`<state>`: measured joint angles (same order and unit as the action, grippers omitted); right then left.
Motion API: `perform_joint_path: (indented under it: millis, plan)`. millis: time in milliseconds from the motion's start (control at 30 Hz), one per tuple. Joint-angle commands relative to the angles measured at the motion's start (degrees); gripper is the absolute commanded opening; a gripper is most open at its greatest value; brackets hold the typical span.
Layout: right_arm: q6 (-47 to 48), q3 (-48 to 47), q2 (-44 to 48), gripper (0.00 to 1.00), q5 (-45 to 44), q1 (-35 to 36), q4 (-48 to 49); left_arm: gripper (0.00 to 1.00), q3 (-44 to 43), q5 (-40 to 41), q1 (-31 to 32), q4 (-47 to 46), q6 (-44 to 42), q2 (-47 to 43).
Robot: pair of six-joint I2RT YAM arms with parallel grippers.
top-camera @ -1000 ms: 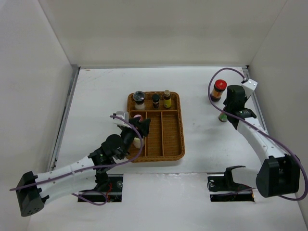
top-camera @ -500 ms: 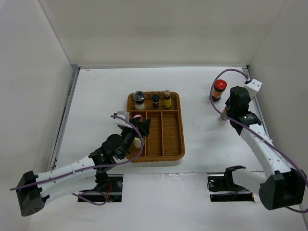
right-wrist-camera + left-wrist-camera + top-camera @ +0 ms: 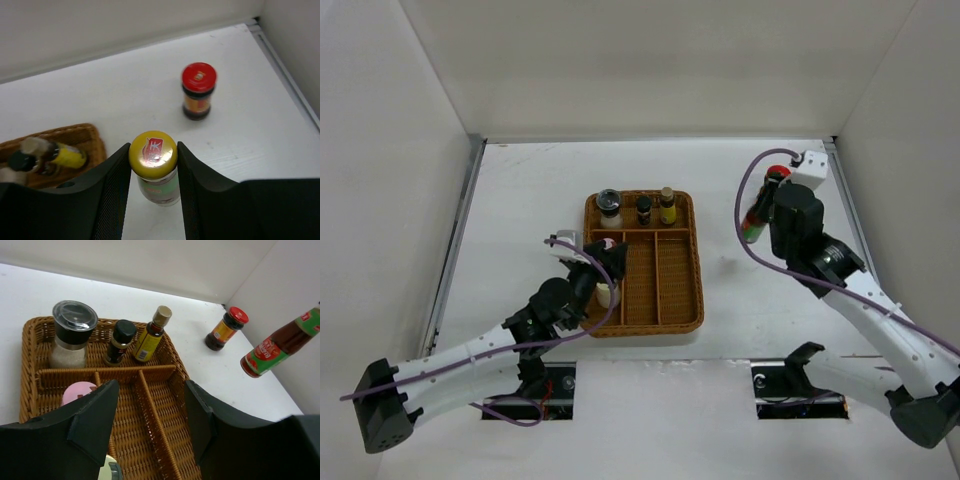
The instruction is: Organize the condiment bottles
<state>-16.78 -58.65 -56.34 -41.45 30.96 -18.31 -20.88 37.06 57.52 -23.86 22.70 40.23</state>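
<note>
– Brown wicker, is that what lies closest to the arms?
– Yes, a rectangular woven wicker tray (image 3: 675,280) with rounded corners. Thin woven walls split it into three long lanes and one cross lane at the far end. The left gripper (image 3: 151,390) hangs over its near left part, matte black fingers (image 3: 92,427) spread wide with nothing between them.
– What sits under it?
– In the left lane, a pale-yellow-capped bottle (image 3: 605,296) comes first, its round cap just showing below the left finger. Behind it is a pink-capped bottle (image 3: 80,392), whose top is a flat disc.
– And the cross lane?
– Three stand upright, left to right. A grey-lidded jar (image 3: 70,340) of clear glass holds white grains under a glossy domed lid. Next is a squat dark-capped bottle (image 3: 120,342), then a slim yellow-labelled bottle (image 3: 150,335) with a tan cap.
– Off to the right?
– The right gripper (image 3: 153,150) pinches a green-and-red bottle (image 3: 282,342) at its top, the fingers pressed either side of the shiny yellow cap (image 3: 152,147). The bottle is held clear of the white table (image 3: 520,200), to the right of the tray, and looks tilted in the left wrist view. Its body is dark with a green label bearing a red emblem.
– Farthest back?
– A red-lidded jar (image 3: 198,90), short, round and dark with an orange label, stands on the table toward the far right, well apart from the tray.
</note>
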Motion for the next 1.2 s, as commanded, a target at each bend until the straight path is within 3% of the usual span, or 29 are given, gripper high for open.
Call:
perform_joint_path:
  millis: [0,200,467,833,1167]
  plan:
    - [1.74,-7.34,-0.52,0.27,-2.67,5.80,6.70,0.54,1.11,2.57,-1.13,-2.95,-0.46,-1.64]
    - [2.10,-12.00,-8.86,0.27,-0.13,15.12,11.27,0.54,1.55,4.86,-2.98,-2.69,0.07,-1.29]
    - [1.75,-16.75,-20.47,0.27,7.08,21.99,19.97,0.54,3.66,10.74,-4.74,-2.95,0.33,-4.54]
    - [1.66,-20.71,-32.08,0.28,11.31,24.28,25.16,0.54,4.71,12.60,-5.71,-2.95,0.24,-6.83]
    - [1.74,-16.15,-35.68,0.28,9.73,25.86,28.67,0.54,4.45,12.34,-5.97,-2.95,0.41,-6.04]
